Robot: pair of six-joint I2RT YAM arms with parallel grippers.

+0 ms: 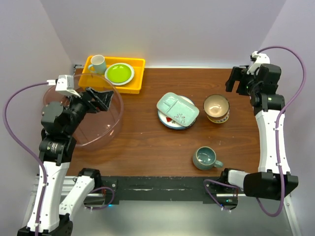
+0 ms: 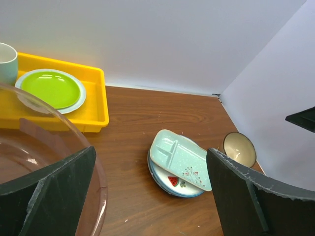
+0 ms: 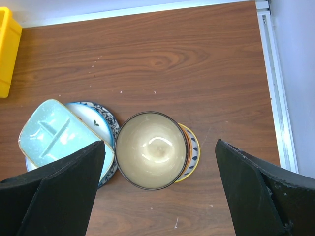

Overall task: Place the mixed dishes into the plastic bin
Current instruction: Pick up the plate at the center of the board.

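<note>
The plastic bin (image 1: 106, 129) is a large clear pinkish tub at the table's left, and its rim (image 2: 96, 167) shows in the left wrist view. My left gripper (image 1: 100, 100) (image 2: 152, 196) hangs open and empty over the bin's right side. A pale green divided tray (image 1: 177, 107) (image 2: 179, 158) (image 3: 51, 135) lies on stacked round plates (image 1: 170, 123) (image 2: 173, 183) (image 3: 101, 118) mid-table. To their right a cream bowl (image 1: 216, 104) (image 2: 239, 149) (image 3: 151, 150) sits in a patterned dish (image 3: 193, 152). A teal mug (image 1: 205, 157) stands near the front. My right gripper (image 1: 237, 82) (image 3: 157, 196) hovers open above the cream bowl.
A yellow tray (image 1: 135, 84) (image 2: 96, 105) (image 3: 7, 49) at the back left holds a light blue mug (image 1: 97, 64) (image 2: 7, 63) and a lime-green plate (image 1: 119, 73) (image 2: 50, 88). White walls close off the back and sides. A metal rail (image 3: 273, 83) runs along the right edge.
</note>
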